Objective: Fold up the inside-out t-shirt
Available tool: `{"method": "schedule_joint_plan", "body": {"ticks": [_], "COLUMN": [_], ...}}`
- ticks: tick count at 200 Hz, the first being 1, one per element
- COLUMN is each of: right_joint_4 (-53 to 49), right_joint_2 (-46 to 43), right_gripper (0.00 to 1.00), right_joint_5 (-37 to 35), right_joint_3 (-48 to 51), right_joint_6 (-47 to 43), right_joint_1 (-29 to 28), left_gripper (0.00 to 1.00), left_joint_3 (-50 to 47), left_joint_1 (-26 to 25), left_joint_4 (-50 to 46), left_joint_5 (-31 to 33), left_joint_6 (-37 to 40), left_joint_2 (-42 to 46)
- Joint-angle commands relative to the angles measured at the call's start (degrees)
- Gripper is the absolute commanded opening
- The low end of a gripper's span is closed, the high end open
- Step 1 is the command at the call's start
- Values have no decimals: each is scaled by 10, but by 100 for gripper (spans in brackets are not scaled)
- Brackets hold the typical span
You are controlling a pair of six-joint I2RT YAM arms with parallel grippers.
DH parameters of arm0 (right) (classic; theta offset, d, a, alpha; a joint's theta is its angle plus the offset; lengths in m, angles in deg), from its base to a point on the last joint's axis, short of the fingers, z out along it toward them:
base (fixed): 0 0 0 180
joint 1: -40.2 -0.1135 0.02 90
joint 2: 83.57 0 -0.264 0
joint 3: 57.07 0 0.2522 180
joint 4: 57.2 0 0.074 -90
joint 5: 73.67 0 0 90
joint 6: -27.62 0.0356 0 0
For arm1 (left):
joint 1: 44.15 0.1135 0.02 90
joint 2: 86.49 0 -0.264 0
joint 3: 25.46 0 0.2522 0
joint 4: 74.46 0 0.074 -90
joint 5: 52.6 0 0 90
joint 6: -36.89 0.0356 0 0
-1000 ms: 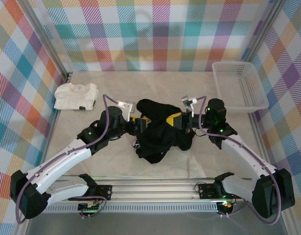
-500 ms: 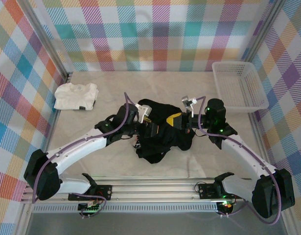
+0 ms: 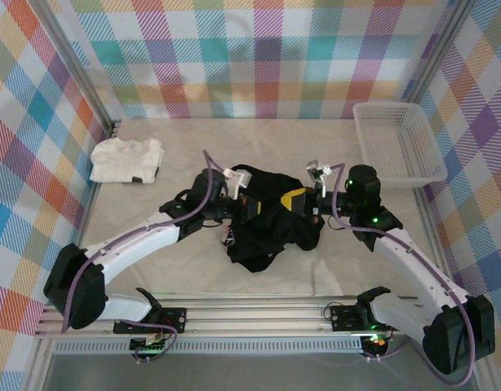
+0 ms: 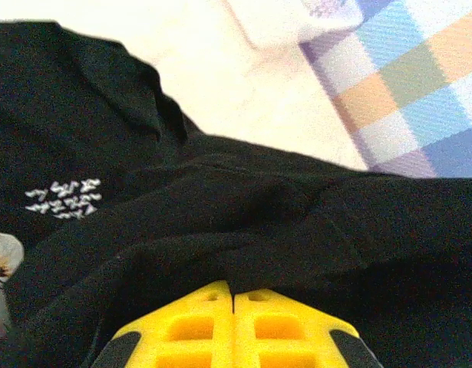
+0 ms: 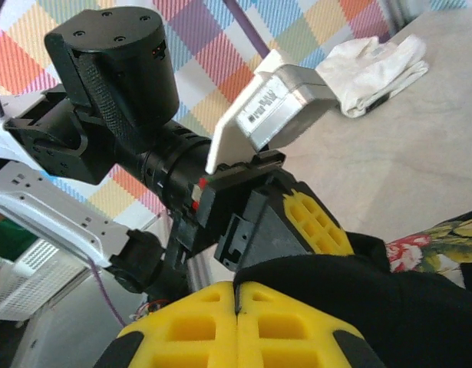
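Note:
The inside-out t-shirt is a bunched black heap at the middle of the table. My left gripper meets its upper left side, and my right gripper its upper right. In the left wrist view the yellow fingers of my left gripper are shut, with a fold of the black t-shirt pinched at their tips. In the right wrist view my right gripper is shut on an edge of the t-shirt. The left gripper faces it close by.
A smaller folded white t-shirt lies at the back left. A white basket stands at the back right. Plaid walls enclose the table on three sides. Bare table lies in front of the heap and behind it.
My left arm has swung right to the black heap, and its jaws have gone from open to shut on the cloth. The right gripper has stayed shut in place.

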Motion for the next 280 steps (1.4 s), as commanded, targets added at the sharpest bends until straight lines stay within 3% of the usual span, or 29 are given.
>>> {"method": "schedule_joint_plan", "body": {"ticks": [1,56,106,143,165,198,220,256,280], "right_joint_4": [-47,-74,-124,-197,-239,-219,-166,-137,-146], "right_joint_2": [-25,-12,18,29,14,-21,10,105,117], "right_gripper": [0,0,0,22,30,41,47,45,14], "right_joint_5": [-46,-148,-247,-277,-303,-279,-257,-255,-266], "right_joint_3": [-23,-21,-48,-85,-98,-74,-74,-112,-106], "right_joint_6": [-43,-26,7,-42,-109,-164,-169,-175,-174], "right_joint_1": [4,0,-10,-25,-56,-119,-165,-168,-169], "left_gripper": [0,0,0,0,0,0,0,0,0], "left_joint_3": [-39,-79,-76,-59,-48,-44,-44,-46,-46], "left_joint_1": [40,72,71,64,62,62,61,61,61], "left_joint_4": [128,247,226,178,161,160,166,163,148], "left_joint_5": [-79,-142,-191,-161,-130,-120,-124,-123,-106], "left_joint_6": [-54,-82,-45,-33,-41,-46,-46,-44,-37], "left_joint_2": [73,179,197,173,159,147,146,153,163]}}
